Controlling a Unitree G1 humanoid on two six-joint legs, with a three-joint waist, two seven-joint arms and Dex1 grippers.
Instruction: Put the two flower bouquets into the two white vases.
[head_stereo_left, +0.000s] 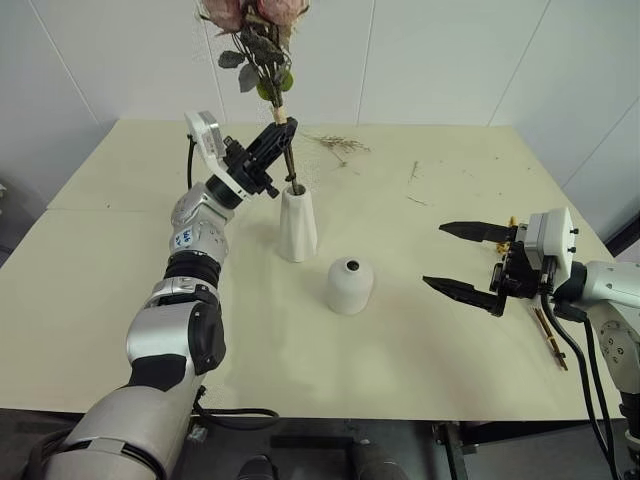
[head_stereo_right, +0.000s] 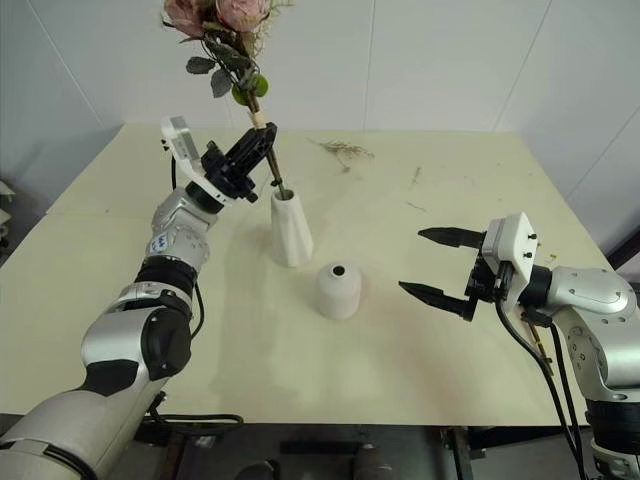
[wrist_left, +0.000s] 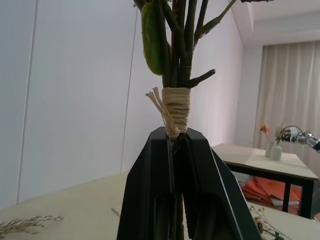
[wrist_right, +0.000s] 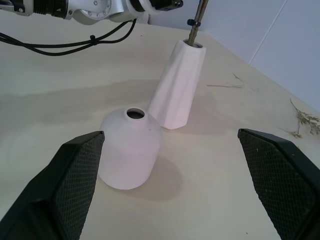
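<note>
1. Rose bouquet (head_stereo_left: 262, 40): you have it clamped in the left gripper (head_stereo_left: 277, 140), whose jaws are closed on the stems just below the raffia binding (wrist_left: 176, 107), as the left wrist view shows you.
2. Its stem ends sit in the narrow mouth of the tall vase (head_stereo_left: 297, 225), while the pink heads and green leaves stand high above it, leaning slightly toward the left edge of the surface (head_stereo_left: 120, 260).
3. You will find the tall vase upright near the middle of the surface, a little toward the far edge.
4. The short rounded vase (head_stereo_left: 350, 285) stands upright just beside it, nearer the front edge and toward the right; the two are apart, and its top hole holds nothing.
5. Your right gripper (head_stereo_left: 470, 262) hovers above the surface toward the right edge, jaws spread wide and holding nothing, pointed at the short vase.
6. The right wrist view shows you both vases framed between the two black fingers (wrist_right: 70, 180).
7. Loose dried sprigs (head_stereo_left: 340, 146) lie near the far edge, behind the tall vase.
8. A thin stem piece (head_stereo_left: 549, 335) lies near the right edge, under the right arm; you cannot tell what it is.
</note>
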